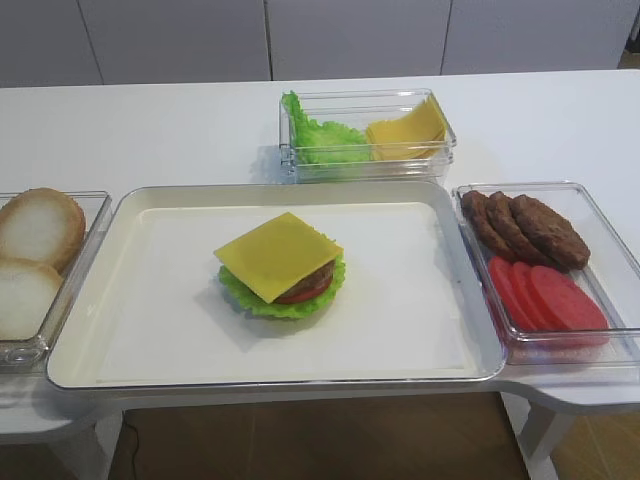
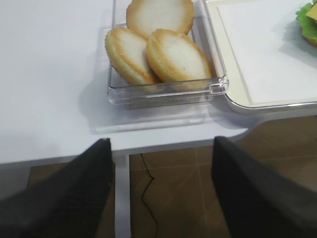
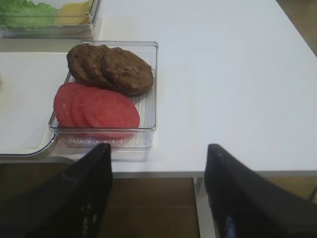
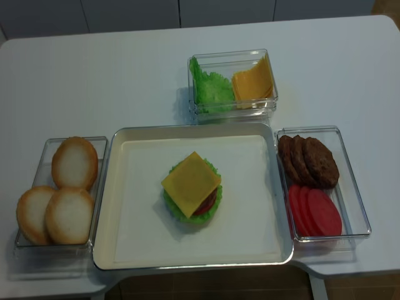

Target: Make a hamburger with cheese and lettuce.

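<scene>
The hamburger (image 1: 305,291) sits in the middle of the white tray (image 1: 400,290): frilly green lettuce rim, red tomato and brown patty. A square yellow cheese slice (image 1: 277,253) lies flat on top of it; both also show from above as hamburger (image 4: 208,206) and cheese (image 4: 190,182). A corner of the hamburger (image 2: 309,22) shows in the left wrist view. My left gripper (image 2: 161,148) hangs open and empty off the table's front edge, below the bun box. My right gripper (image 3: 157,151) is open and empty off the front edge, below the patty box.
Bun halves (image 4: 62,200) fill a clear box left of the tray. Loose patties (image 4: 309,159) and tomato slices (image 4: 314,211) lie in a clear box on the right. A back box holds lettuce leaves (image 4: 211,87) and a pile of cheese slices (image 4: 253,81).
</scene>
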Controlling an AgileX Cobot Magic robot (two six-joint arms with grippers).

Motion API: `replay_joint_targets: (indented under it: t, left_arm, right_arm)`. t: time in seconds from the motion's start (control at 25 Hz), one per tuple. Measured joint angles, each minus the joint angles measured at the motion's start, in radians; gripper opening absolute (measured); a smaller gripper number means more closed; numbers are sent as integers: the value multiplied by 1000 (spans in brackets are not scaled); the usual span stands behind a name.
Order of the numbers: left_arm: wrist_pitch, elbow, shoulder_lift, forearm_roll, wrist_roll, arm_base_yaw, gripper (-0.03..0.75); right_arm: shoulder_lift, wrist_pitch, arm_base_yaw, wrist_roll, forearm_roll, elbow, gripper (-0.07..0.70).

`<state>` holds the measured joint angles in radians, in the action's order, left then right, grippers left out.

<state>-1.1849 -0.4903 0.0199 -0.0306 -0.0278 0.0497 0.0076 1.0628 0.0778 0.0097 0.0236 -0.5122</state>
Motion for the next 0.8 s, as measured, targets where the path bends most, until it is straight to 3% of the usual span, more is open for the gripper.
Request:
replay_joint_targets:
  t: [0.44, 0.8]
  left_arm:
    - [0, 0, 0, 0, 0, 0, 468]
    - [0, 0, 0, 0, 0, 0, 468]
  right_arm:
    - [0, 0, -2, -10, 0, 0, 447]
    - [0, 38, -2, -26, 39, 11, 447]
